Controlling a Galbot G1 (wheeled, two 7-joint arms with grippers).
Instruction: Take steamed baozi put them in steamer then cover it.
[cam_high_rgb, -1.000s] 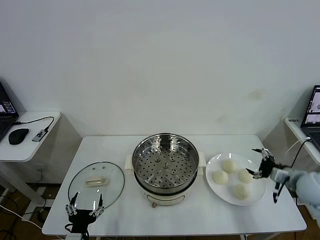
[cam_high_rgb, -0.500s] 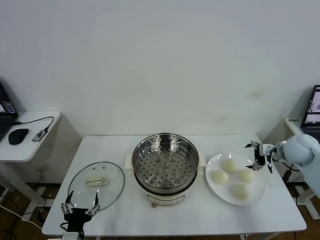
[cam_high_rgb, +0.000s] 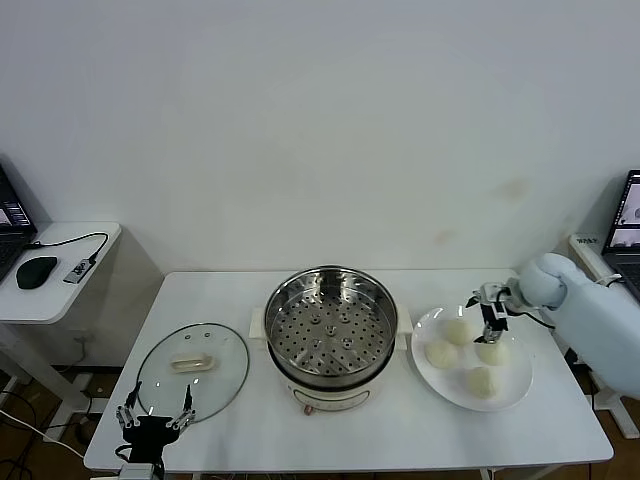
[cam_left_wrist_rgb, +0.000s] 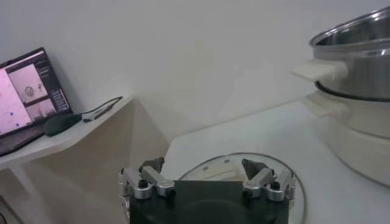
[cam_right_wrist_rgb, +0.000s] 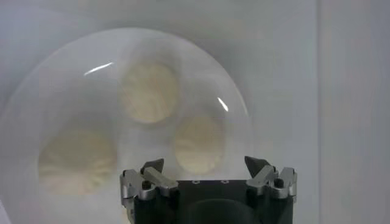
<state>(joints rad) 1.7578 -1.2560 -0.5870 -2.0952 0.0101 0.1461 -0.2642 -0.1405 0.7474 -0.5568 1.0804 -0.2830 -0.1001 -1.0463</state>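
Note:
The steamer (cam_high_rgb: 330, 335), a shiny perforated basket on a cream pot base, stands mid-table and holds nothing. Right of it, several cream-white baozi lie on a white plate (cam_high_rgb: 512, 392): one at the back (cam_high_rgb: 457, 331), one left (cam_high_rgb: 440, 353), one right (cam_high_rgb: 491, 351), one at the front. My right gripper (cam_high_rgb: 484, 315) hovers open above the plate's back part, over the baozi. In the right wrist view the gripper (cam_right_wrist_rgb: 204, 164) is open, with a baozi (cam_right_wrist_rgb: 198, 144) just beyond its fingertips. The glass cover (cam_high_rgb: 193, 368) lies flat left of the steamer. My left gripper (cam_high_rgb: 153, 420) hangs open at the table's front edge, near the cover (cam_left_wrist_rgb: 225, 164).
A side table at the left carries a mouse (cam_high_rgb: 38, 271) and a laptop (cam_left_wrist_rgb: 27, 91). Another laptop (cam_high_rgb: 625, 215) stands at the far right. The steamer's side handle (cam_left_wrist_rgb: 317, 70) juts toward the cover.
My right gripper has swung from the table's right edge inward over the plate. The left gripper has shifted a little leftward at the front edge.

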